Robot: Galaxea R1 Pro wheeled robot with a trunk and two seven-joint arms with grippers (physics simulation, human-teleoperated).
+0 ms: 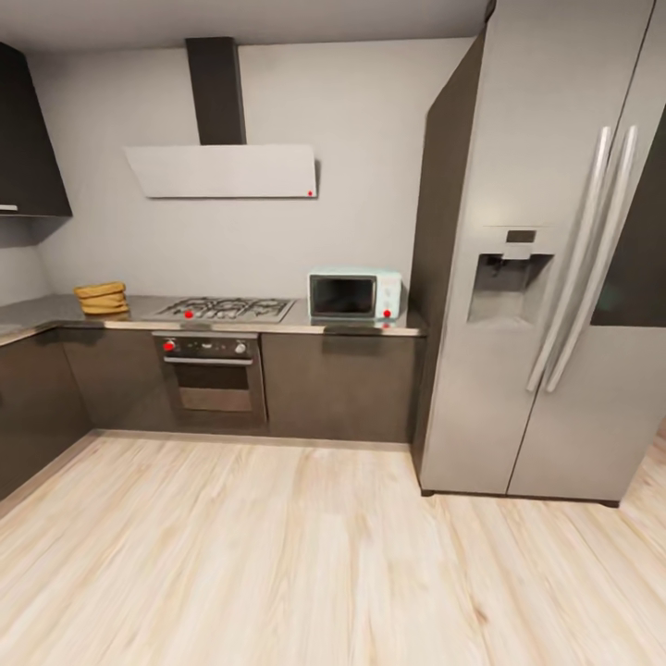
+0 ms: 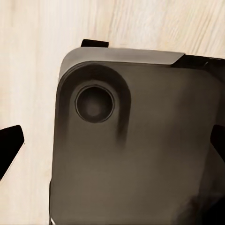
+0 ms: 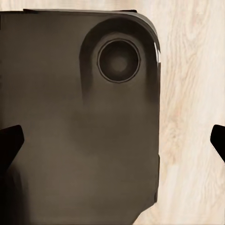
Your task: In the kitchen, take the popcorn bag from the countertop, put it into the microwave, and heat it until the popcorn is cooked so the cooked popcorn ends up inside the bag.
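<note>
The popcorn bag (image 1: 102, 298), a squat tan sack, sits at the left end of the grey countertop (image 1: 277, 326), far across the room. The mint-blue microwave (image 1: 354, 295) stands at the countertop's right end beside the fridge, with its dark door closed. The popcorn itself is too small to make out. My left gripper (image 2: 112, 145) is open, its dark fingertips (image 2: 9, 146) wide apart over my own dark base and the wood floor. My right gripper (image 3: 114, 143) is open too, fingertips (image 3: 9, 140) spread with nothing between them.
A gas hob (image 1: 227, 307) lies between bag and microwave, above a built-in oven (image 1: 211, 375). A tall steel fridge (image 1: 546, 277) stands at the right. Dark cabinets (image 1: 32, 407) run along the left wall. Pale wood floor (image 1: 277, 555) stretches from me to the counter.
</note>
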